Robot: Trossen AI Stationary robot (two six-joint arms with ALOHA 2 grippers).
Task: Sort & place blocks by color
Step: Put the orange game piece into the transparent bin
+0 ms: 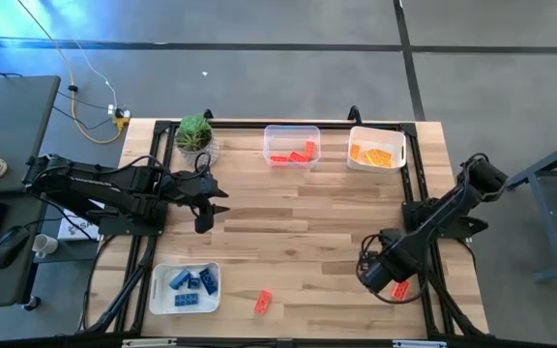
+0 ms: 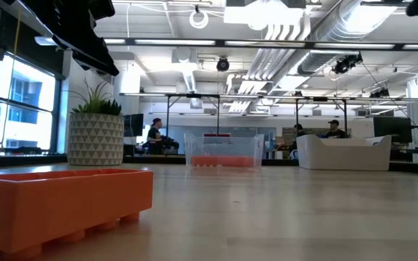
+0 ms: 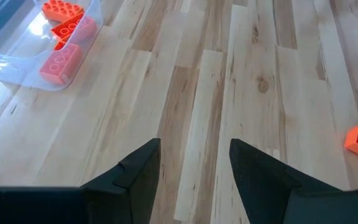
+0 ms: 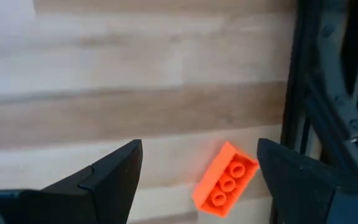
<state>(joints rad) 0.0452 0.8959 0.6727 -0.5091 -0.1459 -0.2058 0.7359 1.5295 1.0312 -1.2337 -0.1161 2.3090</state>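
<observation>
Three trays: two side by side at twelve o'clock (image 1: 292,145) (image 1: 376,148), one at seven (image 1: 185,288). Loose block (image 1: 263,302) just right of that; plant (image 1: 195,133) at eleven.

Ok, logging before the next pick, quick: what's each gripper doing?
Left gripper: open, empty, over bare table.
Right gripper: open, empty, an orange block lying between its fingers.

High view straight down over whole table (image 1: 298,222); low view level at tabletop, close; wrist views close, angled down; all share table.
</observation>
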